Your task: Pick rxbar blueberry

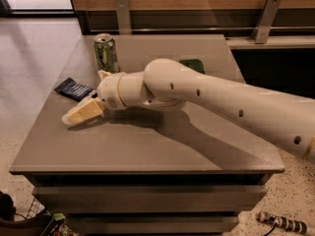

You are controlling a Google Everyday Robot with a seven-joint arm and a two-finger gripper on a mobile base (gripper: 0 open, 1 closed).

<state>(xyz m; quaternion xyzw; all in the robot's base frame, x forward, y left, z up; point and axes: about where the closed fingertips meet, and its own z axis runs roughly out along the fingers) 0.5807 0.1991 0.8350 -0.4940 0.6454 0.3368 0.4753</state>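
Hovering cream two-finger gripper (pixel 91 95), spread and empty, just beside flat navy-blue-wrapped rxbar blueberry (pixel 73 88); reach step, probably needing nudge over bar before clamping.

Beside rxbar blueberry (pixel 74 88), jaws partly hidden

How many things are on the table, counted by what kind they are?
Drink cans: 1, the green can
Snack bars: 1, the rxbar blueberry
Partly hidden: 1 green object behind the arm
Total: 3
The gripper, beside the rxbar blueberry, is not counted.
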